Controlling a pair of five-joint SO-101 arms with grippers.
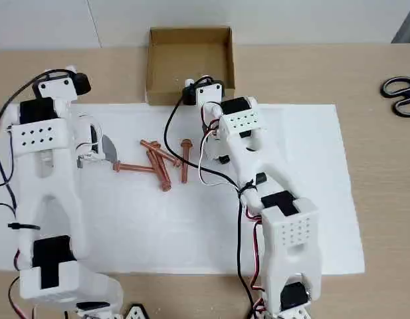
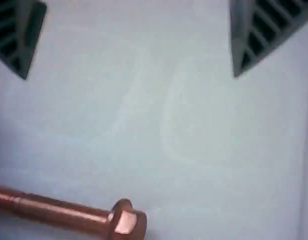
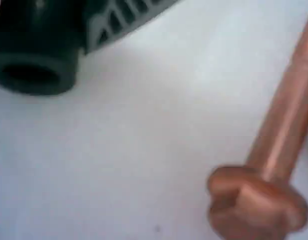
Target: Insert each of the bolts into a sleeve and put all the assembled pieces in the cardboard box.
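Bolts (image 1: 161,163) lie loose mid-sheet on white paper (image 1: 291,219) over the wooden table (image 1: 377,173). The cardboard box (image 1: 188,66) is at the far edge and scissors (image 1: 401,96) at the right edge. In the left wrist view the left gripper (image 2: 130,75) stands wide, with one bolt (image 2: 69,215) outside its jaws. In the right wrist view a black sleeve (image 3: 36,60) lies apart from a second bolt (image 3: 273,165). Whether the right gripper (image 1: 224,154) holds the sleeve cannot be told.

L hand (image 2: 130,75): fingers (image 2: 258,30) spread wide above white sheet (image 2: 193,140). One copper bolt (image 2: 59,212) lies flat on sheet, w/ flanged head, clear of fingers.

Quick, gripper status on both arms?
Left gripper: open, holding nothing.
Right gripper: closed on a black sleeve.
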